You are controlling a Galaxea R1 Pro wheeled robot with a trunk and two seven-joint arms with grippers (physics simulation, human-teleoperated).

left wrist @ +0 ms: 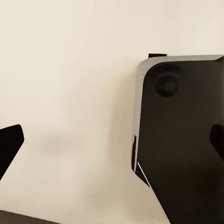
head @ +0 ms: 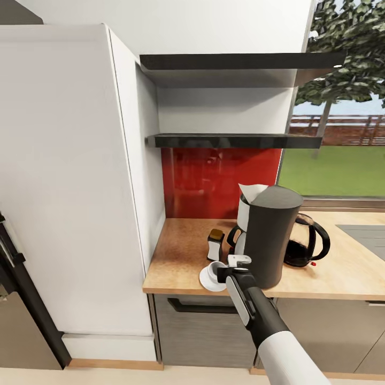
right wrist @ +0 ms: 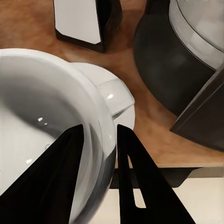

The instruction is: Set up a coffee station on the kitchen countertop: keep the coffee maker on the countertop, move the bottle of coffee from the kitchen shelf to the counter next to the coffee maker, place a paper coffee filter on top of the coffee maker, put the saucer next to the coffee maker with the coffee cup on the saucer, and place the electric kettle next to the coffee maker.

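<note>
Closest to you, the right gripper (right wrist: 100, 161) has its two fingers pinching the coffee cup (right wrist: 51, 126) rim, one inside, one outside; the cup sits on the saucer (head: 207, 279) at the countertop (head: 342, 278) front edge. The coffee maker (head: 272, 235) crowds it, paper coffee filter (head: 251, 190) on top, bottle of coffee (head: 215, 244) just behind, electric kettle (head: 305, 240) beyond. Open counter lies toward the red backsplash (head: 219, 179). Your left gripper (left wrist: 112, 144) has its fingers spread wide over pale floor (left wrist: 70, 93).

No legible text, label, brand or number on any surface in these views.
</note>
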